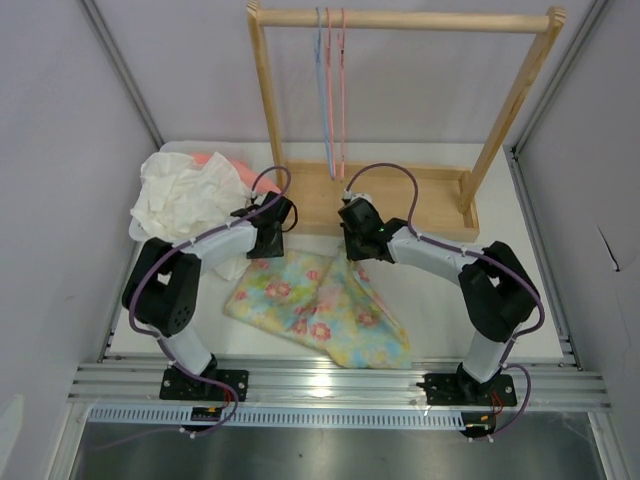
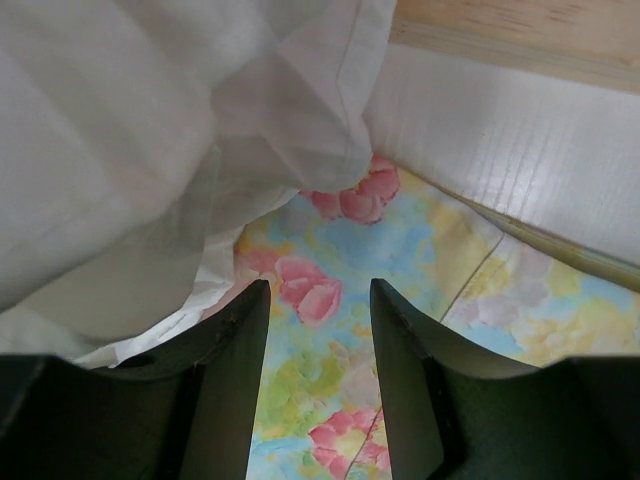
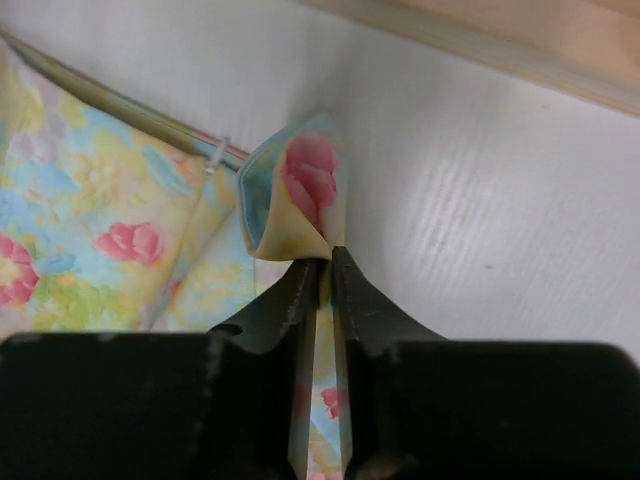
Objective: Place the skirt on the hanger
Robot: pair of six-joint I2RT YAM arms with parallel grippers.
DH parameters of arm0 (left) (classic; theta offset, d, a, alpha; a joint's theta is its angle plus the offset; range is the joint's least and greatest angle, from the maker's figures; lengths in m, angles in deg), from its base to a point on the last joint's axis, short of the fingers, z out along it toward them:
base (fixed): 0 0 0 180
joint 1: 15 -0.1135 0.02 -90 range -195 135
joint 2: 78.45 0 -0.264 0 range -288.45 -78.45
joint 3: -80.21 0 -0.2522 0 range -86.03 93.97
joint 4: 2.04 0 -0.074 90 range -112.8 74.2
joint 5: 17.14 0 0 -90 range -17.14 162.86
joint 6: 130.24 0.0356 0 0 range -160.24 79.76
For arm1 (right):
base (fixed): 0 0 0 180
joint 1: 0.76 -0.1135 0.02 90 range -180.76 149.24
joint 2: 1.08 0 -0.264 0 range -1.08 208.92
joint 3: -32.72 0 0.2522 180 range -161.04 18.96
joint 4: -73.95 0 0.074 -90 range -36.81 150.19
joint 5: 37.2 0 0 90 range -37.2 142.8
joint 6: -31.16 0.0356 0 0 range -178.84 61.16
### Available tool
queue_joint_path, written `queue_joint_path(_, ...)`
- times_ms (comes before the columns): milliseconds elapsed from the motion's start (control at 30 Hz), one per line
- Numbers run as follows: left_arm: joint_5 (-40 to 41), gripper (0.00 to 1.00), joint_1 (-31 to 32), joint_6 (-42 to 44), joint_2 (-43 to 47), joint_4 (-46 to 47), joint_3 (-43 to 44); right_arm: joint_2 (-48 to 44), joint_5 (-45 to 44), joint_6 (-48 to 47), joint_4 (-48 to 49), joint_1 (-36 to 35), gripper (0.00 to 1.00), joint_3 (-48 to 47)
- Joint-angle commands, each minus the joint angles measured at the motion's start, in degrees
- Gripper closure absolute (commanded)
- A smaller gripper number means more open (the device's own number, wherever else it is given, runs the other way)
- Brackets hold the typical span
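The skirt (image 1: 318,305), yellow and light blue with pink flowers, lies flat on the table between the arms. My right gripper (image 1: 352,222) is shut on its far right corner, and a fold of the skirt (image 3: 297,195) sticks up from the pinched fingertips (image 3: 325,262). My left gripper (image 1: 272,222) is open just over the skirt's far left corner; the flowered cloth (image 2: 320,330) shows between its fingers (image 2: 243,340). The light blue hanger (image 1: 322,95) hangs from the wooden rail, apart from both grippers.
A pink hanger (image 1: 340,95) hangs beside the blue one on the wooden rack (image 1: 400,20), whose base (image 1: 400,195) lies just beyond the grippers. A white cloth (image 1: 180,195) over a salmon-pink garment (image 1: 215,160) is heaped at the far left and lies beside the left gripper (image 2: 150,130).
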Motion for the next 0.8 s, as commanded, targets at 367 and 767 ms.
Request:
queue_joint_path(367,-2.52,0.49,-0.53,6.07,-7.02,2.52,9.91,-12.26,-0.24,-2.7,-3.62,12.67,0.93,8.23)
queue_joint_path(767,-3.56,0.46,-0.62,10.55,-14.14,2.16,17.92,-13.93,-0.05,-3.06,-4.76,16.02,0.94,10.43)
